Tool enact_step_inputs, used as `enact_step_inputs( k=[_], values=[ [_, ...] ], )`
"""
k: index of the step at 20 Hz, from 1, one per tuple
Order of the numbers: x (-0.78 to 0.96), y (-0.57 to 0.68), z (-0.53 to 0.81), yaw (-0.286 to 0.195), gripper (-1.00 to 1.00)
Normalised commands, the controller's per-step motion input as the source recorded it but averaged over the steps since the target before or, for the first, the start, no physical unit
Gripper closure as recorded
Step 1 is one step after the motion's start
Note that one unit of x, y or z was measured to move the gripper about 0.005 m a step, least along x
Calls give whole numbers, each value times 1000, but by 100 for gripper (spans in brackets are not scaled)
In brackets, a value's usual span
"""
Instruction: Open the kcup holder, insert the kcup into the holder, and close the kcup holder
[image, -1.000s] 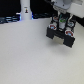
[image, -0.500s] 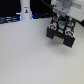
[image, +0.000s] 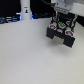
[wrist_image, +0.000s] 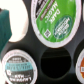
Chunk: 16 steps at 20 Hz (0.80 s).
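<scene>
tool over kcup holder, kcup above empty slot

One black boxy drawer unit — one tall white bottle-shaped object. In the wrist view, one green-lidded pod, one teal-lidded pod — one empty round slot.

Exterior view: the gripper sits slightly lower over the kcup holder than a second ago, closer to the open tray of pod slots. The change is small; the low resolution hides finer differences.
</scene>
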Motion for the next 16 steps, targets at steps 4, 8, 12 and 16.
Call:
enact_step_inputs(
  k=[4,8,12,16],
  values=[
    [519,-443,316,42,-100],
    [684,-521,217,0,-100],
    [759,-506,144,0,-100],
    [802,-436,70,0,-100]
  ],
)
